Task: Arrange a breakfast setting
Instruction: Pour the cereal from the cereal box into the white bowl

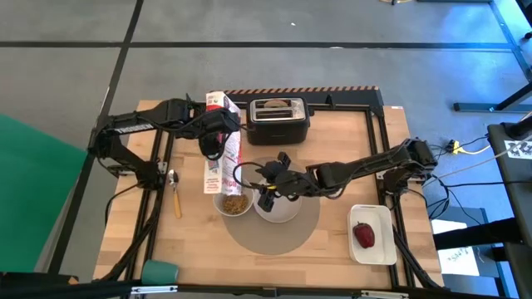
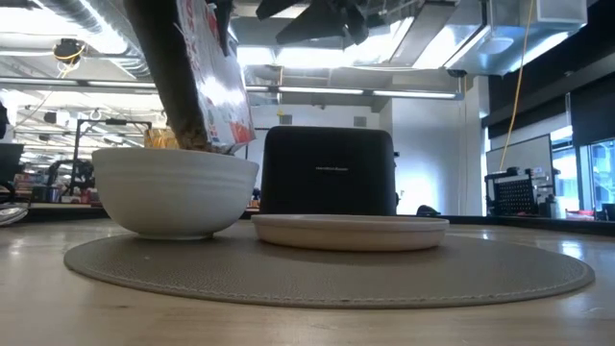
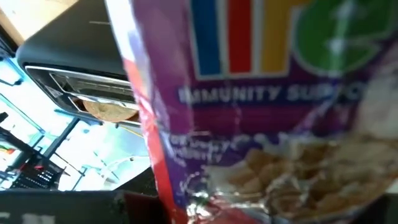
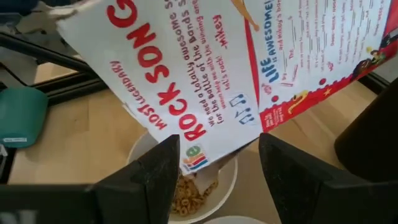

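Note:
A cereal box is tipped with its open lower end over the white bowl, which holds cereal and stands on the left part of the round grey mat. My left gripper is shut on the box. The small white plate sits on the mat beside the bowl. My right gripper is open and empty above the plate and bowl. The wooden-handled spoon lies left of the mat. The red fruit lies on the white tray. A bagel sits in the toaster's slot. No amber tumbler shows. My left gripper holds the cereal box at its upper part, coming from the table's left side. The box itself fills the wrist view and hides the fingers. The box is lifted clear and tilted, its lower end hanging just over the bowl.
The black toaster stands at the far edge behind the mat. The white tray lies at the right near corner. A teal cup-like object lies at the near left edge. Bare wood shows left of the spoon.

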### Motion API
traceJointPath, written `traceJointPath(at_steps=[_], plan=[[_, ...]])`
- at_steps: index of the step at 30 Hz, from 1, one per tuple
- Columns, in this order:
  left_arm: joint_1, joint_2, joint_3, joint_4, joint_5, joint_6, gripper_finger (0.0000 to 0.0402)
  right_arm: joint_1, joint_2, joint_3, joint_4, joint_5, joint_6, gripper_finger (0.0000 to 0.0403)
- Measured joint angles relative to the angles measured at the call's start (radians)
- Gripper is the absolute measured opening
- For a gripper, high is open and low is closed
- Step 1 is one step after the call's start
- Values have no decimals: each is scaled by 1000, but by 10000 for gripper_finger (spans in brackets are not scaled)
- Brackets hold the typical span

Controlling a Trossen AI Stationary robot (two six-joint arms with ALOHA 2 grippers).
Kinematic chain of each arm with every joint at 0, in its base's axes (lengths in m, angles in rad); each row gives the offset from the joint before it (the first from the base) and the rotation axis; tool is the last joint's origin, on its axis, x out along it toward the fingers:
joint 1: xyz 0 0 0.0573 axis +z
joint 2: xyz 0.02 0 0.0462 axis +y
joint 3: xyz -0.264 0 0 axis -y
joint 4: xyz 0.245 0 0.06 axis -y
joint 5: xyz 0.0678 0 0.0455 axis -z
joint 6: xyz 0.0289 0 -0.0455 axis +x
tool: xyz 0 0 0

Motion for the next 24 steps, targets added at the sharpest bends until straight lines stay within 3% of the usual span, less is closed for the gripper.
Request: traceJointPath(at_steps=[24], plan=[[44, 0, 0, 1, 56, -13, 159, -2, -1, 0, -29, -27, 27, 209]])
